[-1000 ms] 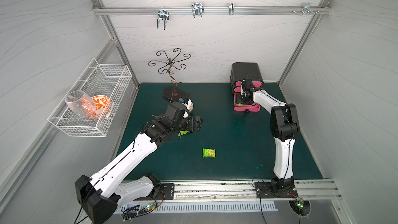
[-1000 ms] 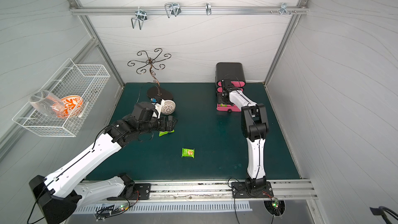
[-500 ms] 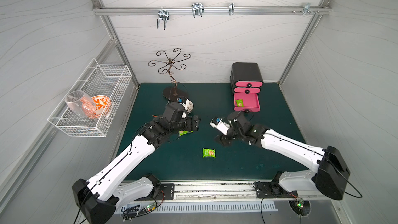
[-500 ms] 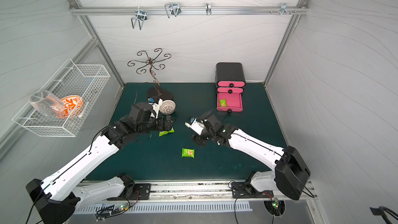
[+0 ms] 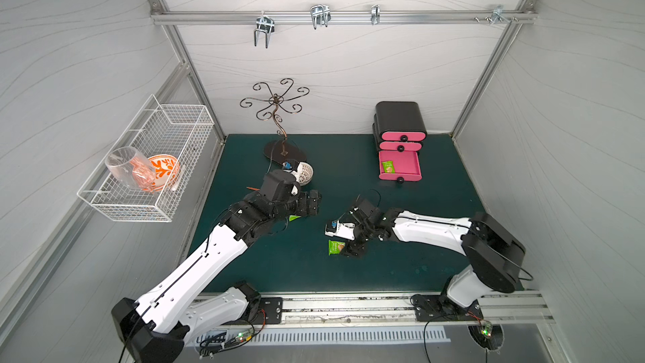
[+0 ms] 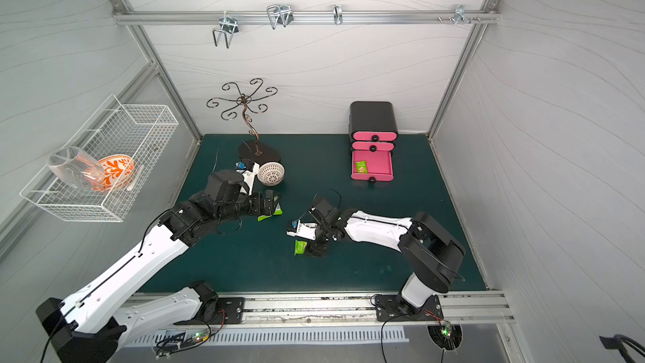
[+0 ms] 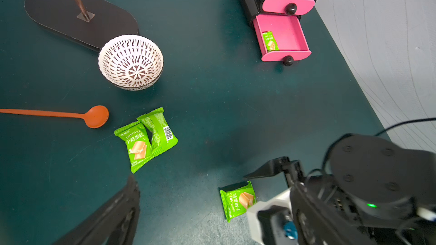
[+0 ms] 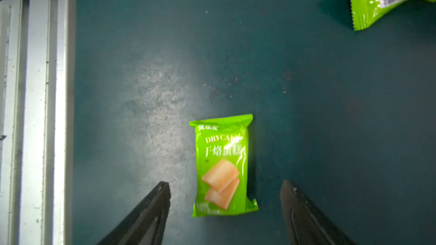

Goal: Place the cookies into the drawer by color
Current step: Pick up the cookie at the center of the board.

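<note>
The drawer [image 5: 399, 127] is a black chest with pink fronts at the back right. Its bottom tray [image 5: 408, 165] is pulled out, with one green cookie [image 5: 388, 167] inside. A lone green cookie [image 5: 335, 248] [image 8: 223, 166] lies flat at the front middle of the mat. My right gripper [image 5: 349, 249] [image 8: 225, 185] hangs open just above one end of it, a finger on each side, not touching. Two more green cookies [image 7: 139, 144] [image 7: 160, 130] overlap beneath my left gripper [image 5: 314, 202], which is open and empty. Both left fingers show in the left wrist view.
A white lattice bowl [image 5: 304, 172] and the dark oval base of a curly metal stand [image 5: 282, 150] sit at the back left. An orange spoon [image 7: 70, 115] lies near the paired cookies. A wire basket [image 5: 146, 165] hangs on the left wall. The metal rail [image 8: 35, 114] borders the mat's front.
My right arm swung away from the drawer to the front middle, came down over the lone green cookie and opened wider. My left arm barely moved.
</note>
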Tool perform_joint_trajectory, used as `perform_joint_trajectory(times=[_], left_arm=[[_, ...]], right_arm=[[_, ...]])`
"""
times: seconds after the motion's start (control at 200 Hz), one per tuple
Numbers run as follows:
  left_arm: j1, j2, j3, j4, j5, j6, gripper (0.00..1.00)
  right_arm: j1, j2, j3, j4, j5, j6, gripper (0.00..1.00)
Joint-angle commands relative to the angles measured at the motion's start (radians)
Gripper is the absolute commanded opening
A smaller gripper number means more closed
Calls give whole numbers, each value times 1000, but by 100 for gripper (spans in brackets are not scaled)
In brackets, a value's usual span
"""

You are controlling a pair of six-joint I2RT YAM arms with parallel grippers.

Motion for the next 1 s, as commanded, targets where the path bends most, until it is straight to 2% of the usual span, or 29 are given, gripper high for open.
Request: perform_joint_trajectory(times=[0.0,0.16,0.4,0.6,0.76,0.85,0.995], left_arm=[[5,-22,2,15,-10,-12,99],[5,-29,-5,17,-6,-8,99],[6,-63,-19,-13,192,60,99],[5,-76,3,-176,233,74,99],[5,-68,33,-244,313,62,99],[5,-43,52,-294,368,58,99],[5,-48,59,-290,350,51,99]], right_arm=[[13,62,39,27,-8,-44,79],[23,130,49,26,10,-45,75],[63,152,6,25,87,-38,66],[74,162,15,14,140,-14,46],[75,121,5,34,156,3,36],[74,80,-10,60,170,21,34],[47,5,-18,97,194,105,32]])
